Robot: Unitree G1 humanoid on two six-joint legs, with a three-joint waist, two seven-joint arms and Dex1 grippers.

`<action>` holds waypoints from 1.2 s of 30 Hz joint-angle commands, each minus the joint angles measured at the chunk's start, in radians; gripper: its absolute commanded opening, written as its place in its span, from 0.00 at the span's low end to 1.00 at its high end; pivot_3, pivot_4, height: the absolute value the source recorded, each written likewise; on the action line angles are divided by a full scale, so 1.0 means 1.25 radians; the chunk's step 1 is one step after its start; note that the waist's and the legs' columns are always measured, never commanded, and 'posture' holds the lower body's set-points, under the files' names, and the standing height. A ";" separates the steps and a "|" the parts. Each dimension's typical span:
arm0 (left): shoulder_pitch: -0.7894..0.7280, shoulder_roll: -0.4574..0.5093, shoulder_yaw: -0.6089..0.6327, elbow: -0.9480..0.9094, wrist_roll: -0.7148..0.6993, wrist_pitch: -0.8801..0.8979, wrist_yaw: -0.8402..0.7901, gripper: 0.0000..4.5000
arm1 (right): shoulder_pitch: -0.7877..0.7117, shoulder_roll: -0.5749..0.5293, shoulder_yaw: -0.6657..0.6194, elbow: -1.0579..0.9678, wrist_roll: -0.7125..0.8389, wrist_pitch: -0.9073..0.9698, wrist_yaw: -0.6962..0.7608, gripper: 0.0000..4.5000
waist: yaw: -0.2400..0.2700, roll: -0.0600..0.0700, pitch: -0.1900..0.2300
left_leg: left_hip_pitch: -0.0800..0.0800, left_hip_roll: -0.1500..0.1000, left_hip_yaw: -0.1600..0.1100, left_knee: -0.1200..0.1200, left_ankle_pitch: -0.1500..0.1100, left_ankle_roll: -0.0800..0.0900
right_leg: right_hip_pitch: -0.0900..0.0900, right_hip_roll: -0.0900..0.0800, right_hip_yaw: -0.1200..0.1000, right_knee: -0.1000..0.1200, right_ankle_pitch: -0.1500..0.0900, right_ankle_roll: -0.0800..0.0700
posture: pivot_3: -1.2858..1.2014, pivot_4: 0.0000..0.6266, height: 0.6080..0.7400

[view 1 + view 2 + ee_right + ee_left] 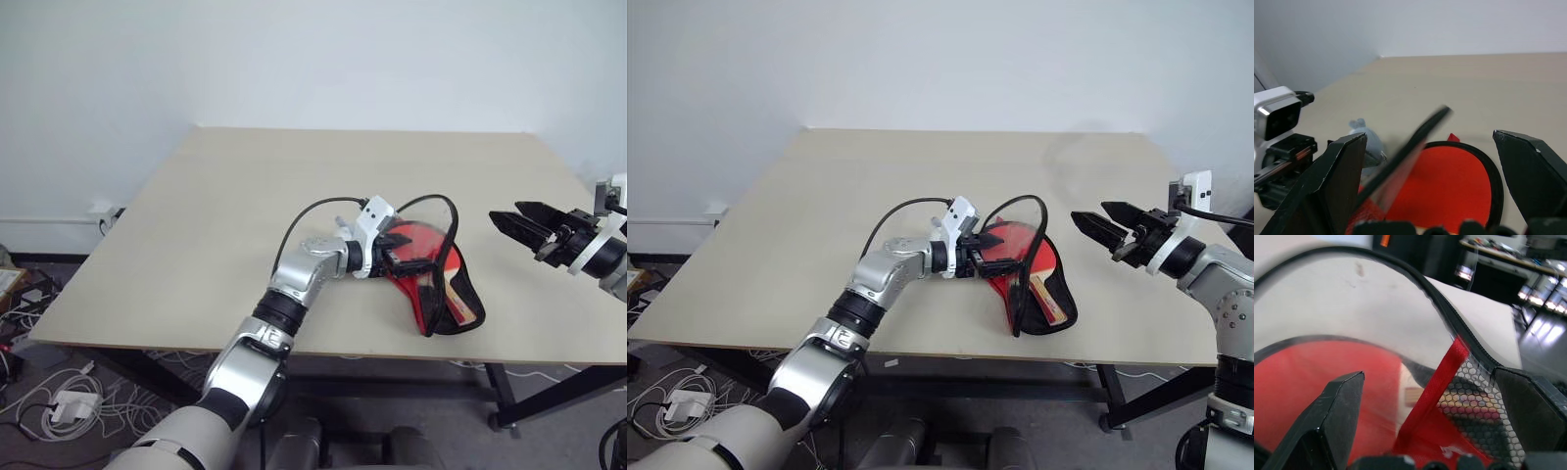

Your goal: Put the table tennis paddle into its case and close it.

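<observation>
Left gripper (400,250), jaws wide, sits at the case (453,299) near the table (196,245) front edge; table tennis paddle (1027,257) lies inside. Right gripper (1105,229) open, apart. We judge the upper flap soft and floppy; take its stiffer zipper rim.

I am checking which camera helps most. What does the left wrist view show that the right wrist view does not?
Left wrist view alone: the case's black mesh patch and zipper edge up close, with lit shelves behind. Right wrist view alone: the left gripper with its white camera block, and the raised translucent case half edge-on. Both: the red paddle face lying in the case on the table, between open black fingers; the right gripper hovers apart.
</observation>
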 commanded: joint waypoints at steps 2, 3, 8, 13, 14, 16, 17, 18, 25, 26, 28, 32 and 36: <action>-0.013 -0.019 0.019 -0.032 -0.028 0.013 -0.045 1.00 | -0.022 -0.001 0.001 -0.005 -0.016 -0.030 -0.008 0.99 | 0.000 0.000 0.000 | 0.000 0.000 0.000 0.000 0.000 0.000 | 0.000 0.000 0.000 0.000 0.000 0.000 | 0.52 0.00 1.00; -0.006 -0.019 0.015 -0.041 -0.026 0.012 -0.053 1.00 | -0.021 0.001 0.003 -0.004 -0.017 -0.031 -0.009 0.99 | 0.000 0.000 0.000 | 0.000 0.000 0.000 0.000 0.000 0.000 | 0.000 0.000 0.000 0.000 0.000 0.000 | 0.52 0.00 1.00; 0.023 0.003 0.005 -0.091 -0.013 0.059 -0.061 1.00 | -0.005 -0.002 0.000 -0.018 -0.011 -0.025 0.000 0.99 | 0.000 0.000 0.000 | 0.000 -0.005 0.000 0.000 0.000 0.000 | 0.000 0.000 0.000 0.000 0.000 0.000 | 0.52 0.00 1.00; 0.094 0.057 -0.018 -0.227 -0.002 0.161 -0.030 1.00 | 0.010 0.005 0.003 -0.025 -0.016 -0.029 -0.005 0.99 | 0.000 0.001 0.000 | 0.000 -0.005 -0.001 0.000 0.000 0.000 | -0.001 0.000 0.000 0.000 0.000 0.000 | 0.52 0.00 1.00; 0.113 0.063 -0.011 -0.262 -0.009 0.214 -0.003 1.00 | 0.014 0.009 0.005 -0.028 -0.018 -0.030 -0.010 0.99 | 0.000 0.001 0.000 | 0.000 -0.005 -0.001 0.000 0.000 0.000 | 0.000 0.000 0.000 0.000 0.000 0.000 | 0.52 0.00 1.00; 0.134 0.063 0.018 -0.314 -0.052 0.352 0.036 1.00 | 0.017 0.017 0.008 -0.030 -0.023 -0.032 -0.021 0.99 | 0.000 0.001 0.000 | 0.000 -0.005 -0.001 0.000 0.000 0.000 | 0.000 0.000 0.000 0.000 0.000 0.000 | 0.52 0.00 1.00; 0.143 0.061 0.031 -0.336 -0.070 0.408 0.051 1.00 | 0.018 0.020 0.009 -0.030 -0.025 -0.034 -0.024 0.99 | 0.000 0.001 0.000 | 0.000 -0.006 -0.002 0.000 0.000 0.000 | 0.000 0.000 0.000 0.000 0.000 0.000 | 0.52 0.00 1.00; 0.150 0.061 0.042 -0.352 -0.083 0.448 0.064 1.00 | 0.019 0.022 0.009 -0.029 -0.027 -0.035 -0.026 0.99 | 0.000 0.001 0.000 | 0.000 -0.006 -0.002 0.001 0.000 0.000 | 0.000 0.000 0.000 0.001 0.000 0.000 | 0.52 0.00 1.00; 0.132 -0.013 0.186 -0.297 -0.144 0.618 0.199 1.00 | 0.009 0.034 0.013 -0.025 -0.027 -0.032 -0.046 0.99 | 0.000 0.000 0.000 | 0.000 -0.006 -0.003 0.002 0.000 0.000 | 0.000 0.000 0.000 0.001 0.000 0.001 | 0.52 0.00 1.00; 0.122 -0.026 0.203 -0.278 -0.145 0.625 0.218 1.00 | 0.007 0.036 0.014 -0.024 -0.027 -0.033 -0.049 0.99 | 0.000 0.000 0.000 | 0.000 -0.006 -0.003 0.002 0.000 0.000 | 0.000 0.000 0.000 0.001 0.000 0.001 | 0.52 0.00 1.00; 0.105 -0.052 0.229 -0.239 -0.149 0.624 0.247 1.00 | 0.003 0.041 0.016 -0.025 -0.029 -0.032 -0.054 0.99 | 0.000 0.000 0.000 | 0.000 -0.006 -0.003 0.002 0.000 0.000 | 0.000 0.000 0.000 0.001 0.000 0.001 | 0.52 0.00 1.00; 0.074 -0.096 0.261 -0.159 -0.149 0.603 0.288 1.00 | -0.003 0.049 0.014 -0.028 -0.029 -0.032 -0.072 0.99 | 0.000 0.000 0.000 | 0.000 -0.007 -0.003 0.002 0.000 0.000 | 0.001 0.000 0.000 0.001 0.000 0.002 | 0.52 0.00 1.00; 0.036 -0.124 0.307 -0.069 -0.158 0.566 0.327 1.00 | 0.002 0.052 0.010 -0.034 -0.028 -0.030 -0.085 0.99 | 0.000 0.000 0.000 | 0.000 -0.006 -0.002 0.002 0.000 0.000 | 0.001 0.000 0.000 0.001 0.000 0.002 | 0.52 0.00 1.00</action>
